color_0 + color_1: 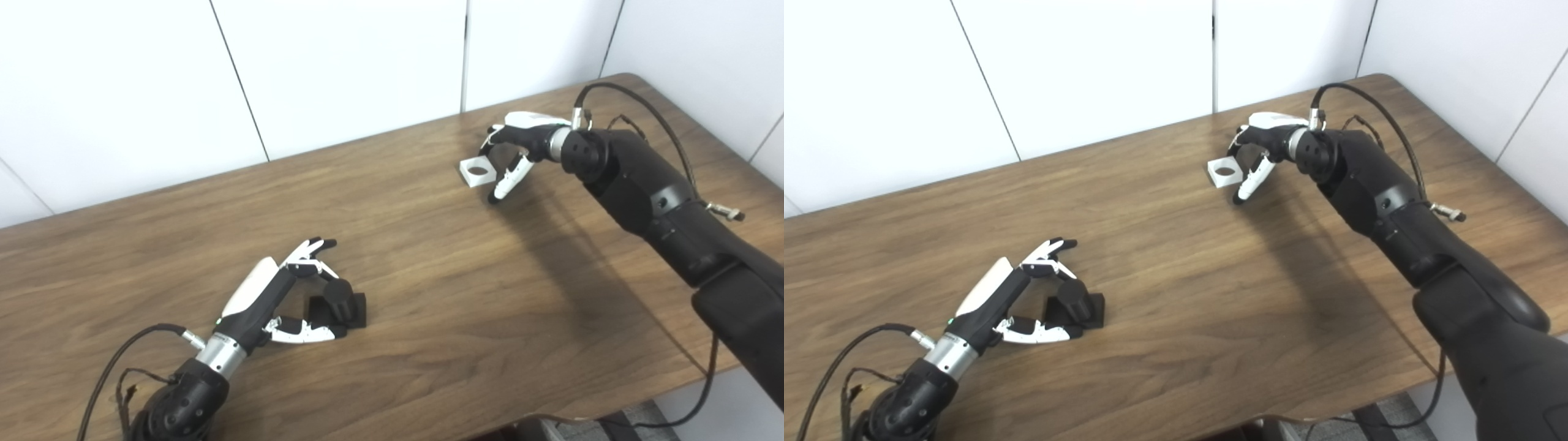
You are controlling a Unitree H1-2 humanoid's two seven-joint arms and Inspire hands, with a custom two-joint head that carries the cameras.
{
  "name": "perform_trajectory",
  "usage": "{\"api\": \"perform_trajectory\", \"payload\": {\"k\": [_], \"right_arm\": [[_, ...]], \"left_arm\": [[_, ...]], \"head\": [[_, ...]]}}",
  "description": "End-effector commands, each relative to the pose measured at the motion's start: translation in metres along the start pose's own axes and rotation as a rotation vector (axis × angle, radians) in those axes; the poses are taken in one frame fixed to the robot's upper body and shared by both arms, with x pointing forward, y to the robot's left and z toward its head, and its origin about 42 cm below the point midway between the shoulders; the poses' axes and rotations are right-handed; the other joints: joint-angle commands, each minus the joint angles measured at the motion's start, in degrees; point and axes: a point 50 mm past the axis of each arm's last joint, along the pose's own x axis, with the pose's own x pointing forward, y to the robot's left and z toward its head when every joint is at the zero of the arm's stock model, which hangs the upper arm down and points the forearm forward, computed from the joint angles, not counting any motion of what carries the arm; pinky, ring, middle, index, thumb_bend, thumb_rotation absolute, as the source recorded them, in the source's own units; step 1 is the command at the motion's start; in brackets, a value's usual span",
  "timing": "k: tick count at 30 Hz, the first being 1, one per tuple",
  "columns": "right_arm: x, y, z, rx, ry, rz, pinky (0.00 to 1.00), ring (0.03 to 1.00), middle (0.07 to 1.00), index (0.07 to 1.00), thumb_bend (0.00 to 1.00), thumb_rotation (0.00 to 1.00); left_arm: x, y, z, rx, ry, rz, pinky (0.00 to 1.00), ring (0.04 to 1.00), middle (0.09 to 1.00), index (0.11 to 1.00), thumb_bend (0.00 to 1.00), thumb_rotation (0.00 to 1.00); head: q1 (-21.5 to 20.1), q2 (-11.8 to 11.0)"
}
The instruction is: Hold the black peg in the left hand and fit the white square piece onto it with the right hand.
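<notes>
The black peg (340,300) stands upright on its square black base on the wooden table (441,288), front left. My left hand (269,300) lies beside it with fingers apart, fingers above the peg and thumb by the base, partly closed around it. The white square piece (476,170), with a round hole in it, lies on the table at the back right. My right hand (520,147) is right next to it, fingers arched over its right side and thumb below it, open. The peg (1075,303) and the white piece (1224,171) also show in the right eye view.
White wall panels (343,67) rise just behind the table's far edge. The table's right corner and front edge (674,373) are near my right arm. Cables hang from both wrists.
</notes>
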Motion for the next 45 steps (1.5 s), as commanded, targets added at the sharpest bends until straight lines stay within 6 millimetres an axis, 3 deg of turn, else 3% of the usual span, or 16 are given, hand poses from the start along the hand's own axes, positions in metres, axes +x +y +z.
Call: {"api": "perform_trajectory", "payload": {"k": [1, 19, 24, 26, 28, 45], "right_arm": [[0.002, -0.021, 0.005, -0.016, -0.014, -0.051, 1.0, 0.996, 0.982, 0.804, 0.81, 0.32], [0.015, -0.016, 0.015, -0.013, -0.031, -0.078, 0.97, 0.96, 0.946, 0.752, 0.74, 0.3], [0.017, -0.012, 0.015, -0.002, -0.043, -0.127, 0.93, 0.929, 0.902, 0.659, 0.71, 0.23], [0.018, -0.01, 0.015, 0.001, -0.045, -0.152, 0.91, 0.909, 0.882, 0.538, 0.57, 0.17], [0.019, -0.009, 0.014, 0.003, -0.048, -0.169, 0.9, 0.89, 0.859, 0.496, 0.52, 0.15], [0.017, -0.01, 0.01, -0.035, -0.082, -0.231, 0.92, 0.88, 0.815, 0.484, 0.52, 0.13]], "left_arm": [[-0.003, 0.008, 0.0, 0.026, 0.009, 0.006, 0.88, 0.997, 0.946, 0.492, 0.52, 0.08], [-0.005, 0.006, 0.003, 0.028, 0.019, 0.012, 0.88, 0.998, 0.943, 0.492, 0.52, 0.08], [-0.006, 0.007, 0.003, 0.026, 0.026, 0.012, 0.88, 0.998, 0.943, 0.492, 0.52, 0.08], [-0.006, 0.007, 0.003, 0.027, 0.026, 0.011, 0.88, 0.998, 0.945, 0.492, 0.52, 0.08], [-0.006, 0.007, 0.002, 0.028, 0.025, 0.011, 0.88, 0.996, 0.943, 0.492, 0.52, 0.08], [-0.004, 0.007, 0.003, 0.032, 0.035, 0.008, 0.88, 0.995, 0.942, 0.492, 0.52, 0.08]], "head": [[0.1, 0.1], [1.2, 0.7], [1.3, 0.9], [1.3, 0.9], [1.3, 0.9], [1.4, 1.2]]}}
